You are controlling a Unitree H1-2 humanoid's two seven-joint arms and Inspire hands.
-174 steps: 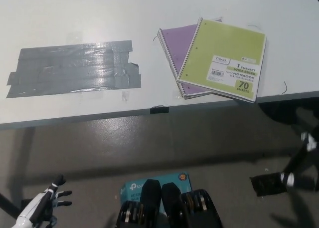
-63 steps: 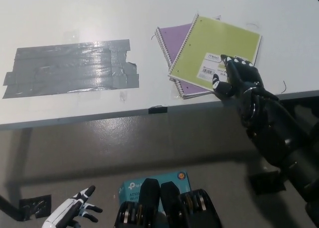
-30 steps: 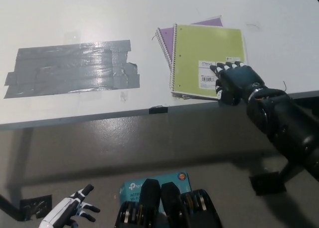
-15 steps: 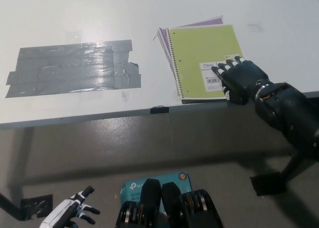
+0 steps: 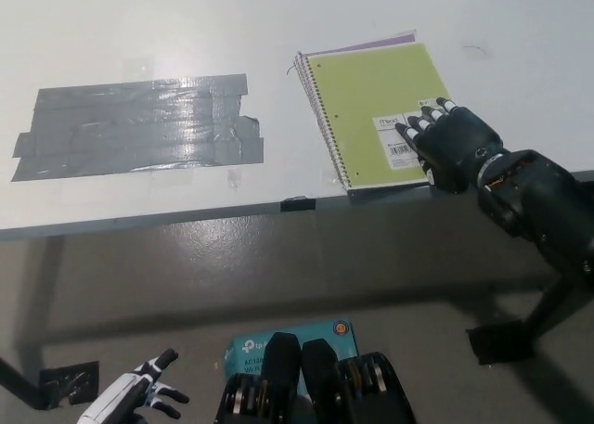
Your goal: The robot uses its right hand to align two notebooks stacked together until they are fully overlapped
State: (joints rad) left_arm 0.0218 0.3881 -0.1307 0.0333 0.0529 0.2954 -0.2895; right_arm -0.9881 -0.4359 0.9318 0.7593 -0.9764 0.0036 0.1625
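A light green spiral-bound notebook (image 5: 380,104) is seen lying flat on the white surface (image 5: 186,25), toward its right part and close to the near edge. Beneath it a purple notebook (image 5: 376,44) is almost wholly covered; only a thin purple strip is shown along the far edge and a sliver along the left side by the wire spiral. The two covers are nearly overlapped, both turned slightly so that the spiral side runs from far left to near right.

The black right hand (image 5: 452,144) is laid flat on the near right corner of the green notebook, beside its white printed label (image 5: 401,138). Its fingers (image 5: 419,124) are stretched out and slightly spread, with dark tips pointing toward the far left; nothing is gripped, the palm being pressed on the cover and partly over the surface edge. The black arm is extended from the right of the picture.

A large patch of grey duct tape (image 5: 139,127) is stuck to the left part of the surface, well apart from the notebooks. A small black clip-like piece (image 5: 297,203) is set at the near edge.

The white left hand (image 5: 135,404) is held low at the near left, over the floor, with its dark-tipped fingers apart and empty. A teal box (image 5: 251,342) is seen on the floor near the bottom middle.
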